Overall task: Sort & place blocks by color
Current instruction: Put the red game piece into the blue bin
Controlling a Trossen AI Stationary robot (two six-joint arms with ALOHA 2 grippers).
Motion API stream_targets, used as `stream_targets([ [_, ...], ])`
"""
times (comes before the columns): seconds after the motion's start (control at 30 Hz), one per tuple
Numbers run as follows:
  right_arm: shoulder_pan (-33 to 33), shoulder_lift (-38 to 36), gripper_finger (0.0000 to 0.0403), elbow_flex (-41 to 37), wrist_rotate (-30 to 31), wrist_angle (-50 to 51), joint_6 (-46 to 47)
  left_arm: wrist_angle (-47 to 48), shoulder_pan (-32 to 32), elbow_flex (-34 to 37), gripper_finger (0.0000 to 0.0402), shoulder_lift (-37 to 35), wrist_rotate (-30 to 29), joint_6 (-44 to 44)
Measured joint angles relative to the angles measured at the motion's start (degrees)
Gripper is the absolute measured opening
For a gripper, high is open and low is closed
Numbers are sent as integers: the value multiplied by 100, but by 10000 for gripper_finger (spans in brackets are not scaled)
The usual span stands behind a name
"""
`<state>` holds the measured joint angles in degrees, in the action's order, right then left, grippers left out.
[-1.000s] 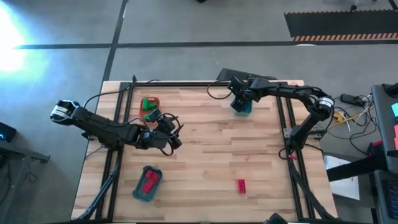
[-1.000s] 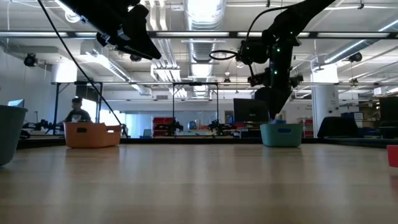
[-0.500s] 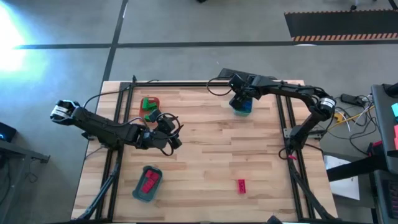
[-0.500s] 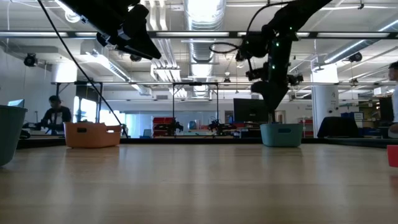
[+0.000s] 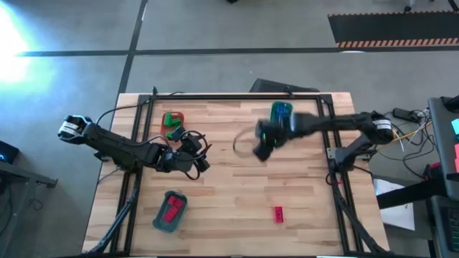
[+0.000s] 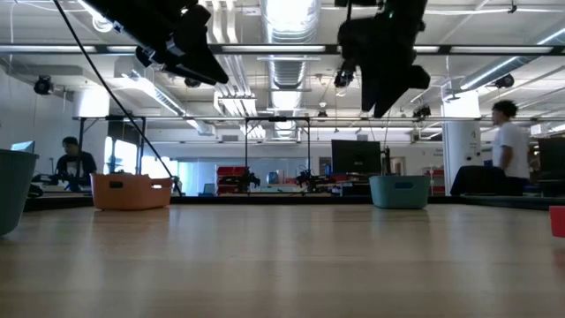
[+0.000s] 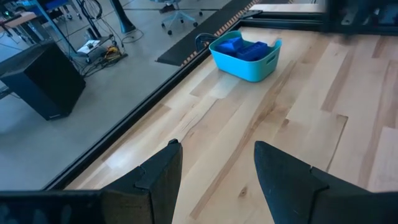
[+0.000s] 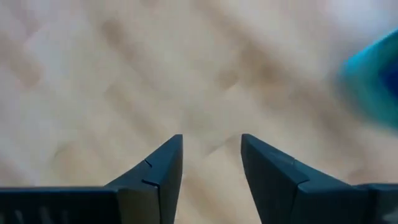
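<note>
While the right gripper (image 5: pixel 262 145) hangs blurred above the bare middle of the table (image 5: pixel 237 186), its two dark fingers (image 8: pixel 163 168) stand a little apart with only wood grain between them, nothing held. Just behind it, toward the far edge, sits the teal tray (image 5: pixel 281 113) holding blue blocks (image 7: pixel 241 47). Nearer the front edge, well apart from that gripper, a lone red block (image 5: pixel 278 213) lies on the wood. Across the table, the left gripper (image 5: pixel 195 152) waits over the boards, fingers spread and empty, wood showing in the gap. Just beyond it, toward the far left corner, the orange-red tray (image 5: pixel 172 122) carries green blocks (image 5: pixel 172 120). On its near side, by the front left, another teal tray (image 5: pixel 170 211) holds red blocks (image 5: pixel 171 210). In the low view, people show in the room behind.
</note>
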<state>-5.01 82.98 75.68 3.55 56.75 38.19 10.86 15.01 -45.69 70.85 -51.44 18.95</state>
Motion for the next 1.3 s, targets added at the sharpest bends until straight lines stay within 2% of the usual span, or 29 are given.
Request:
stream_targets([
  [0.27,2254,144,139,-4,-213,-1,2599,-12,21,8,183,8,43,20],
  [0.4,3066,300,151,-4,-411,-10,4163,-11,21,3,183,9,42,16],
  [0.5,3521,515,170,136,-467,-21,4989,-18,21,-3,183,9,44,16],
  [0.73,3985,1369,220,570,-556,7,5939,-10,33,1,183,13,44,14],
  [0.97,4051,2373,249,1119,-1256,188,5987,6,41,6,183,15,46,13],
  [1.17,4166,2666,279,1322,-1299,538,6034,10,41,9,183,22,46,-35],
  [1.3,4205,2629,298,1290,-1041,579,6259,10,41,8,183,22,46,-43],
])
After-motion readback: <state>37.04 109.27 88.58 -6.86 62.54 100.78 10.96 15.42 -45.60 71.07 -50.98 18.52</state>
